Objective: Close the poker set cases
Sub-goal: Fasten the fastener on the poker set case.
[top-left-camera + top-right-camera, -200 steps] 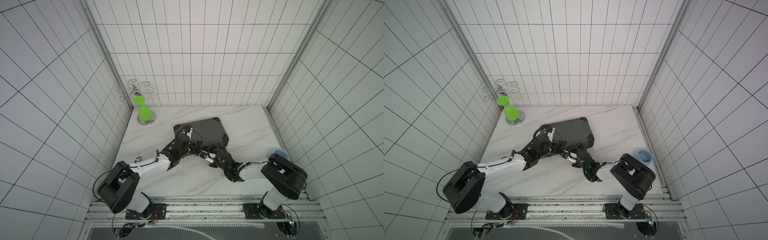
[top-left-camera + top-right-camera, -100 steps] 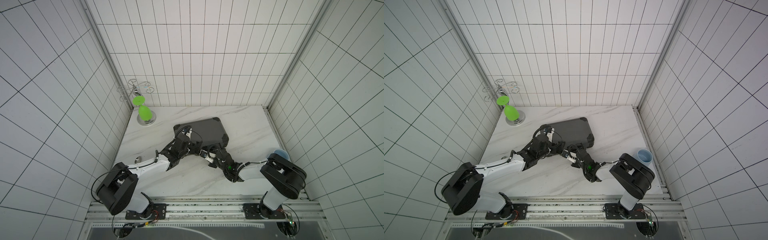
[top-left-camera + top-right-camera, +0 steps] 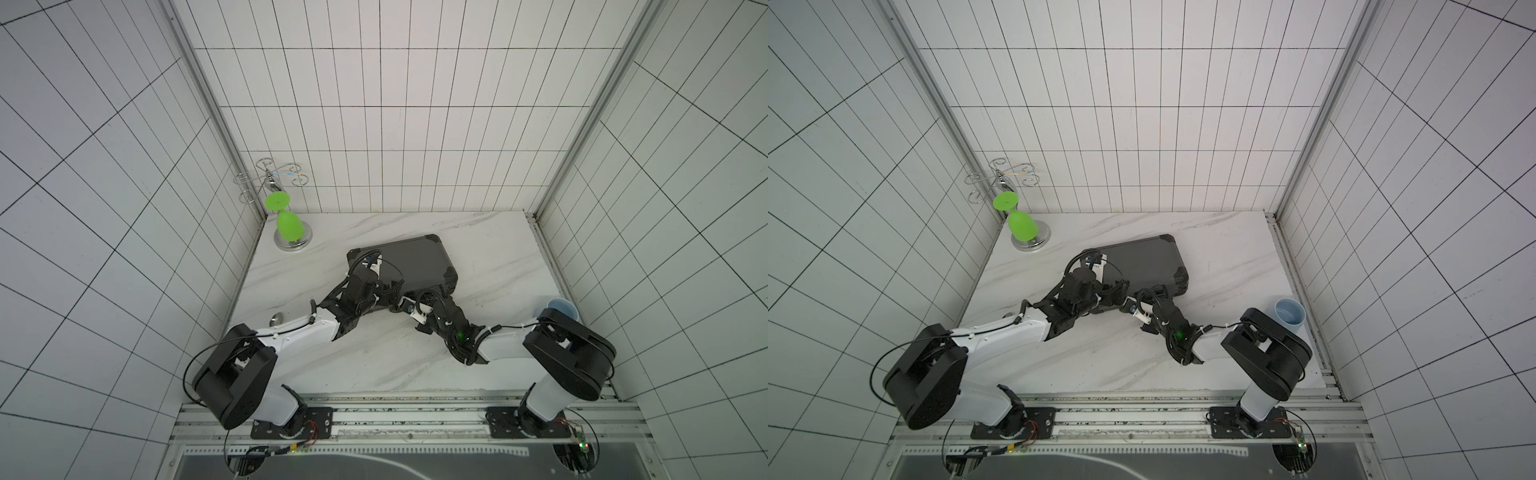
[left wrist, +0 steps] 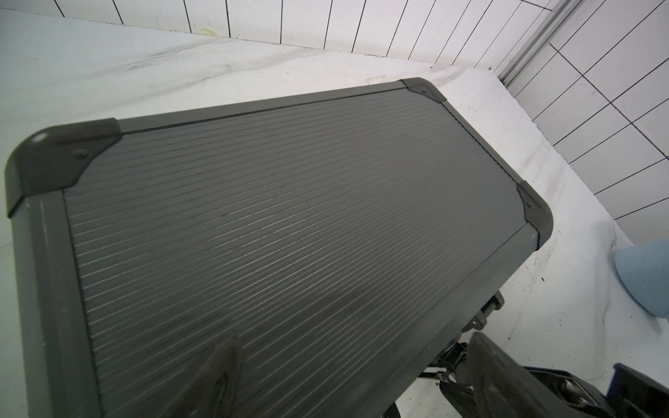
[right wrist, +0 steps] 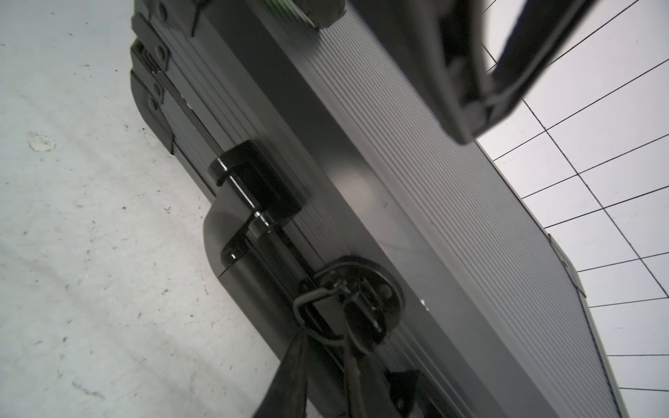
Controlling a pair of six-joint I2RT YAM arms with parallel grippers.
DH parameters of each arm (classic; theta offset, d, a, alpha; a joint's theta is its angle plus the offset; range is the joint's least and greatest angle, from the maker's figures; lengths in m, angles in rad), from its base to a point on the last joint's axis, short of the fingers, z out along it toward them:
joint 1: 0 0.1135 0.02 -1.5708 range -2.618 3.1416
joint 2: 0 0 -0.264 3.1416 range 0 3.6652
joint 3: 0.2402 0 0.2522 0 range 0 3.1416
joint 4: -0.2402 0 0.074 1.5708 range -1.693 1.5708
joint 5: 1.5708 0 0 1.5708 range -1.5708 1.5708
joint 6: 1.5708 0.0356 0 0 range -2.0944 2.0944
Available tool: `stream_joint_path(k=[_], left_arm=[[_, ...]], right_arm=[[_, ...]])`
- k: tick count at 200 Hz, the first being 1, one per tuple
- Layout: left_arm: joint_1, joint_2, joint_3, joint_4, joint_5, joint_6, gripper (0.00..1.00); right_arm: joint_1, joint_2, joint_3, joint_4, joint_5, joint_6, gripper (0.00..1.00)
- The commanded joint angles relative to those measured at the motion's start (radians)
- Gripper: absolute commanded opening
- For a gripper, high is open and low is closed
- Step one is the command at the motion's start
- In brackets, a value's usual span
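- The poker set case (image 3: 415, 266) lies flat near the middle of the desk (image 3: 519, 249). Its lid is down on the base and its handle side faces 6 o'clock. No foam or chips show, so the closing itself looks done.
- What seems left is the fastening. The latch (image 5: 347, 300) beside the handle (image 5: 249, 191) looks undone, with its wire loop standing off the seam.
- The left gripper (image 4: 354, 343) has its fingers (image 4: 217, 376) spread wide and holds nothing. One finger lies on or just over the ribbed lid.
- The right gripper (image 5: 325, 343) has its fingers (image 5: 289, 372) drawn close together at the latch. Whether they pinch it I cannot tell.
- Only the right wrist view shows the latch and seam, which the arms hide in both top views. Only the top views show the green glass (image 3: 289, 224) at 10 o'clock.
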Motion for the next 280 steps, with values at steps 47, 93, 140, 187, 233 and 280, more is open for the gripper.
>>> stream_joint_path(k=[47,93,140,187,233,280], left_arm=[[-0.006,0.051,0.020,-0.027,0.021,0.000,0.97],[-0.007,0.097,0.061,-0.002,0.054,0.001,0.93],[-0.007,0.148,0.047,0.029,0.065,-0.012,0.80],[-0.007,0.223,0.009,0.067,0.064,-0.035,0.55],[-0.007,0.271,-0.026,0.113,0.074,-0.065,0.43],[-0.007,0.301,-0.035,0.128,0.084,-0.079,0.40]], right_arm=[[0.000,0.033,0.114,0.115,0.037,0.039,0.21],[0.000,0.113,0.116,0.184,0.090,0.077,0.21],[0.000,0.172,0.104,0.299,0.149,0.120,0.21],[0.000,0.133,0.057,0.344,0.169,0.158,0.22],[0.000,0.079,0.025,0.323,0.190,0.183,0.25],[-0.001,0.046,0.017,0.270,0.215,0.186,0.28]])
